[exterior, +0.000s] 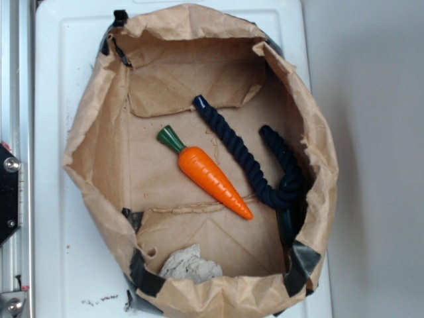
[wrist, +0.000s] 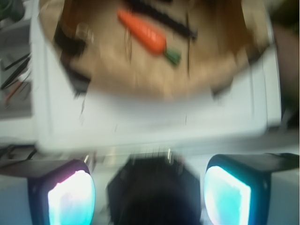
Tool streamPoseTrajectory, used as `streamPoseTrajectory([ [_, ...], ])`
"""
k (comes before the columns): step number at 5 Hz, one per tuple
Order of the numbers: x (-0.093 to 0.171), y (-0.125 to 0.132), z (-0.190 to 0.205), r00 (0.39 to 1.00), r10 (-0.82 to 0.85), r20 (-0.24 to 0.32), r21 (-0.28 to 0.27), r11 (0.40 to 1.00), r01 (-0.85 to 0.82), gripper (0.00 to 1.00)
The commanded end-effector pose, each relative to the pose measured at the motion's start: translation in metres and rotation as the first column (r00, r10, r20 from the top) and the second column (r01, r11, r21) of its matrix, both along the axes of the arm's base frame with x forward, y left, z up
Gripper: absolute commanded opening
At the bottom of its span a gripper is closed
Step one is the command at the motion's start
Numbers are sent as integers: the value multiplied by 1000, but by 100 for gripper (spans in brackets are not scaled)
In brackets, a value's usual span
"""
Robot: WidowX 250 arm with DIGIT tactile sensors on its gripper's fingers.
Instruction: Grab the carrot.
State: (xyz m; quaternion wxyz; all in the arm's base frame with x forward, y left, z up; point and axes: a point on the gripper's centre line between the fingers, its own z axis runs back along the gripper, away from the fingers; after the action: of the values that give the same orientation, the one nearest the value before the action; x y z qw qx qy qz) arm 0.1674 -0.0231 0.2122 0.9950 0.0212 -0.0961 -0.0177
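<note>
Carrot: glossy orange tapered toy carrot [exterior: 212, 174] with dark green stem cap, lying diagonally on the floor of a crumpled brown paper bag [exterior: 93, 152].
Rope: dark navy twisted rope [exterior: 248, 162], just right of the carrot.
Gripper: pincer [wrist: 149, 197] spread wide, holding nothing, well short of the carrot.
Wrist view: blurred.

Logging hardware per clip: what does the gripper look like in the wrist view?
Blurred view. The gripper shows two dark-framed fingers with glowing pale cyan pads, one on each side. No cables or markings can be made out on it.
</note>
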Motion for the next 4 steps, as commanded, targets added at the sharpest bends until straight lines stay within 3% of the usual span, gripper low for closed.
streamPoseTrajectory([
  [1,101,7,-9,984,-62,166,5,998,62,100],
  [2,129,15,-30,957,-142,251,41,990,136,100],
  [3,142,14,-63,951,-181,250,54,983,173,100],
  [4,140,14,-94,945,-249,212,101,967,232,100],
])
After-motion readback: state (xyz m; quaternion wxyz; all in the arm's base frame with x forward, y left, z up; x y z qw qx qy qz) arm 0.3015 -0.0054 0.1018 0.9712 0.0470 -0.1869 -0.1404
